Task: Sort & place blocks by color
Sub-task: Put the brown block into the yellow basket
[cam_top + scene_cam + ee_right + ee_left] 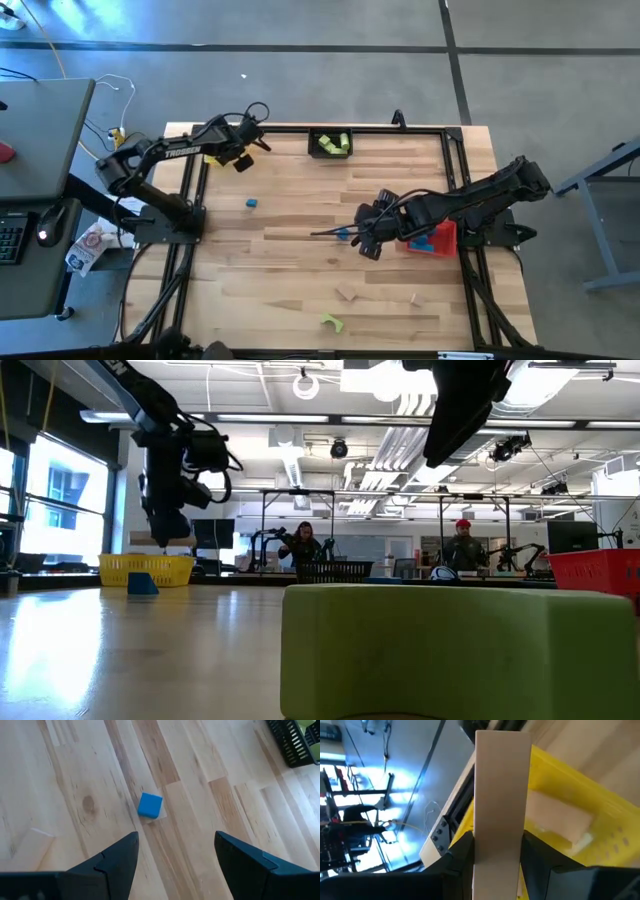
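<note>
My left gripper is shut on a tan wooden bar above the yellow bin, where another tan block lies. That gripper hovers by the table's far left corner. My right gripper is open over mid-table, with a blue cube resting on the wood just ahead of its fingers, untouched. A second blue block lies left of centre. Two tan blocks and a green one sit near the near edge. My left gripper pinches the tan bar between its two fingers, one on each long side, near the bar's middle. The bar runs crosswise to the fingers and sticks out on both sides of their tips. It is lifted clear, over the yellow bin.
A black bin holding green blocks stands at the far edge. A red bin with blue blocks sits under the right arm. In the low view the green block fills the foreground. People stand in the room behind the table.
</note>
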